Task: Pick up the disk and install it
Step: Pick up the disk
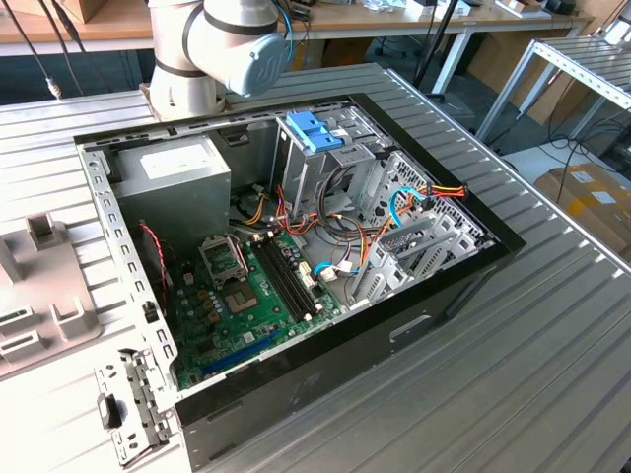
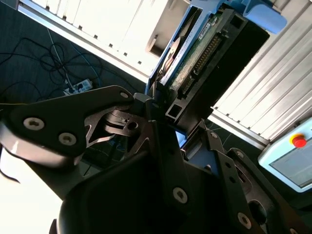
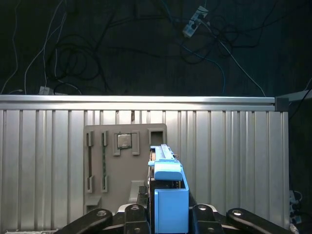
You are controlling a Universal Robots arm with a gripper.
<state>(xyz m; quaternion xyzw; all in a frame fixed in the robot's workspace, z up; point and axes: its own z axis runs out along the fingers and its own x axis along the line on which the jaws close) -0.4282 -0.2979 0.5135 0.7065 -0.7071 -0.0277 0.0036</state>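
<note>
The disk (image 3: pixel 168 195) is carried on edge in the jaws, which are clenched on its two flat faces. Its blue side bracket (image 2: pixel 263 17) runs along the edge away from the jaws. In the second wrist view the green circuit board and pin connector (image 2: pixel 202 56) of the disk are exposed.

The disk hangs clear above the ribbed metal worktop (image 3: pixel 234 156). In the first wrist view it lines up with one edge of the grey tray (image 3: pixel 124 165). A processor chip (image 3: pixel 126 141) sits in a pocket of that tray.

To the exterior view's right of the tray lies the open computer case (image 1: pixel 325 365). Inside it are a grey power-supply box (image 1: pixel 182 172), a green motherboard (image 1: pixel 246 296) and a metal cage with light-blue latch tabs (image 1: pixel 315 133). The arm (image 1: pixel 222 44) rises behind the case's back edge in the exterior view.
</note>
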